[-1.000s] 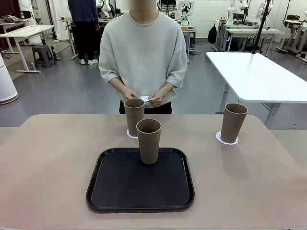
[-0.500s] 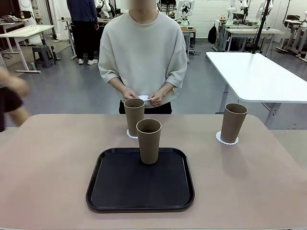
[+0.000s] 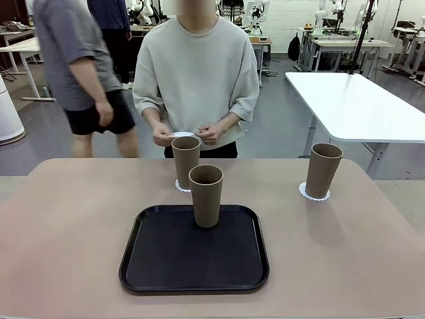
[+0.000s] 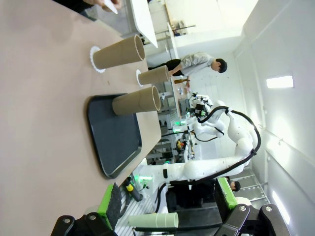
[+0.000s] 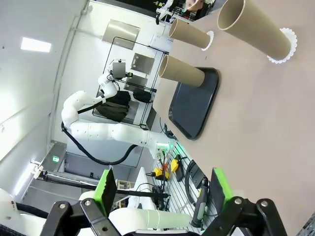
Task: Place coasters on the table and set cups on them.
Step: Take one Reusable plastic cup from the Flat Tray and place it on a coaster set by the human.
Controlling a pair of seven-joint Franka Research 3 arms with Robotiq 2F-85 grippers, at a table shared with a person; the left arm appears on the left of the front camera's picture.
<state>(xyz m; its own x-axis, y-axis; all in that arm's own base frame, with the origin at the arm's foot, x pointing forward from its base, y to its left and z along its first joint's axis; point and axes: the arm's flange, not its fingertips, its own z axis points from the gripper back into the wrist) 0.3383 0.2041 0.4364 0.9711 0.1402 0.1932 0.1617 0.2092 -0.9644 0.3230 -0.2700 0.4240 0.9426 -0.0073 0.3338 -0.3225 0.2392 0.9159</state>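
Taking the black tray [image 3: 192, 259] as the dial on the table [image 3: 66, 219], two settings look finished. The far cup [image 3: 185, 159] stands upright just past 12 o'clock on its coaster [image 3: 180, 185], of which only a lacy edge shows. The right cup [image 3: 323, 169] stands at about 2 o'clock on a second coaster [image 3: 307, 194], well apart from the tray. The third cup [image 3: 206, 196] stands upright inside the tray, close to the 12 o'clock rim, with nothing under it but the tray floor.

Beyond the far cup the person's hands [image 3: 211, 133] hold a thin white disc [image 3: 182, 134] between them, above the table edge. It is small in the front view, but it is probably the last coaster.

The left gripper [image 4: 167, 201] has its fingers spread wide with nothing between the green pads. The right gripper [image 5: 161, 191] is likewise parted and empty. Both hang well back from the cups.

The step in hand appears to be laying the last coaster. The bare table at 10 o'clock seems the natural spot for it. After that, the third cup needs a grip around its tapered wall and a lift clear of the tray rim. It must then come down centred on the coaster without skidding the light paper.
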